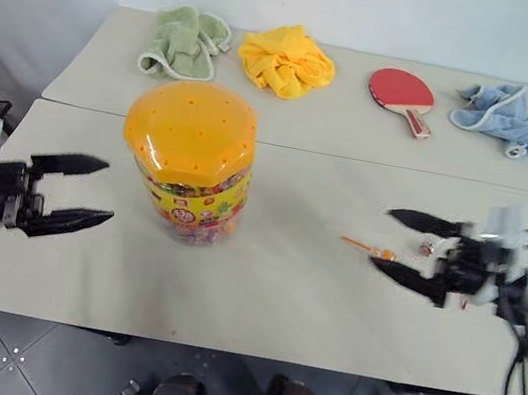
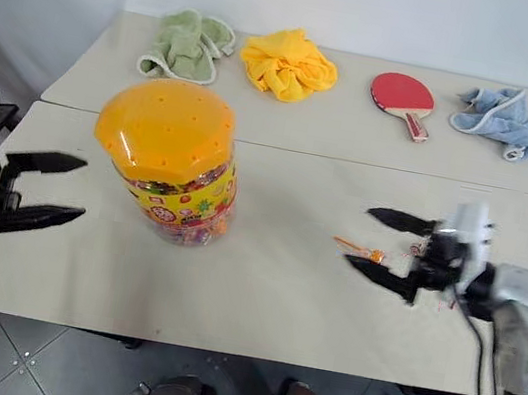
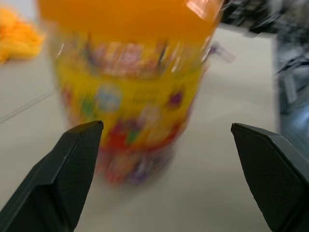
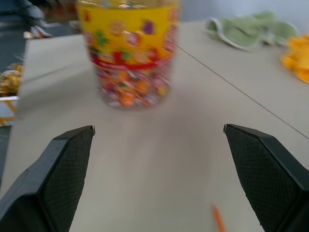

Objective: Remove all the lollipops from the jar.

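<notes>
You saw the jar [image 1: 190,170] with its orange, hole-dotted lid and yellow-red label; far back lay a green cloth [image 1: 181,42], yellow cloth [image 1: 286,59], red paddle [image 1: 401,92] and blue cloth [image 1: 499,115].

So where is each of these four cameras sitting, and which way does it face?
Left eye view: on the head, looking down over the table; both arms show, left gripper and right gripper open.
Right eye view: beside it, same scene, slightly shifted.
Left wrist view: on the left wrist, facing the jar close up, between its own two fingers.
Right wrist view: on the right wrist, facing the jar across the table, with the green cloth behind.
Shared: all four show the jar.
</notes>
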Controlling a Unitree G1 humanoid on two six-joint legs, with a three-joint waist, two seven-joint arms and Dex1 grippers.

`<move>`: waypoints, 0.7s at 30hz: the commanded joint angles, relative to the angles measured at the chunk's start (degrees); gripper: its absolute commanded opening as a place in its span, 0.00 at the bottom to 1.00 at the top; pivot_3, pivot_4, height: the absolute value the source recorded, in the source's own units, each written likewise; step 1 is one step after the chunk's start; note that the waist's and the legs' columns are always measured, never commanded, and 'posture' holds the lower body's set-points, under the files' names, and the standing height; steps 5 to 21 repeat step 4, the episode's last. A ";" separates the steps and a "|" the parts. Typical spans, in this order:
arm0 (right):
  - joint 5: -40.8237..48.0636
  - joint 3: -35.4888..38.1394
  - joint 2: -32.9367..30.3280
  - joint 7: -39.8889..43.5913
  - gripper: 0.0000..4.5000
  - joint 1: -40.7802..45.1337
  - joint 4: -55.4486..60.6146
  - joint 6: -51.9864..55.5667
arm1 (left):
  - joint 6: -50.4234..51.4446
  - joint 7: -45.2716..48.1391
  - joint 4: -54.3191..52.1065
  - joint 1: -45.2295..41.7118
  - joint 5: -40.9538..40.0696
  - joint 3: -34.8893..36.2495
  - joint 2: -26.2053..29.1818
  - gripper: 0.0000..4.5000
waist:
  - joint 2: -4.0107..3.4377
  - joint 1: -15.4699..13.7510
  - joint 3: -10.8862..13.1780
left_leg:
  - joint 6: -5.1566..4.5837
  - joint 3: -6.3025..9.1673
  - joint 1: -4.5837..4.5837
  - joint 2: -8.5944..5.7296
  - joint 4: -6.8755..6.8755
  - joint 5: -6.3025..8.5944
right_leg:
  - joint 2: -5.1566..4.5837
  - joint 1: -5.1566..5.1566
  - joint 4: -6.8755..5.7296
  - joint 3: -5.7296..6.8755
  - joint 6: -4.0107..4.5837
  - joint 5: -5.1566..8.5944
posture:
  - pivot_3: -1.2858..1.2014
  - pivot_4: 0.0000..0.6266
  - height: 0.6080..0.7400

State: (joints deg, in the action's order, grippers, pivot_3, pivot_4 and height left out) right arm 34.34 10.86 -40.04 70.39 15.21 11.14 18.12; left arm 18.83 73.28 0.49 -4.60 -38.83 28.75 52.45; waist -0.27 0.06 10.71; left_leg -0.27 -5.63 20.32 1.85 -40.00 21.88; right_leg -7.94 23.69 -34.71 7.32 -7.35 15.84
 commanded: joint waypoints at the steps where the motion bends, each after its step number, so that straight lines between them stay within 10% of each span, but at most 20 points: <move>1: -6.06 -5.07 3.37 1.00 0.99 -0.45 -2.16 -10.52 | -5.33 -4.70 -2.50 3.45 3.56 0.68 -4.40 1.00 | 0.00 0.00 0.00 | 0.01 0.00 -0.01 0.00 0.03 0.02 | 0.00 0.01 0.00 0.02 0.00 0.00 | 0.52 0.24 1.00; 21: -9.92 -5.75 6.01 -1.53 0.99 -1.21 -6.84 -17.17 | -6.41 -10.40 -4.85 4.23 4.75 -0.57 -9.29 1.00 | 0.04 -0.27 0.02 | 0.00 0.12 0.09 -0.01 -0.06 0.04 | -0.01 0.01 -0.02 0.14 -0.01 -0.01 | 0.52 0.24 1.00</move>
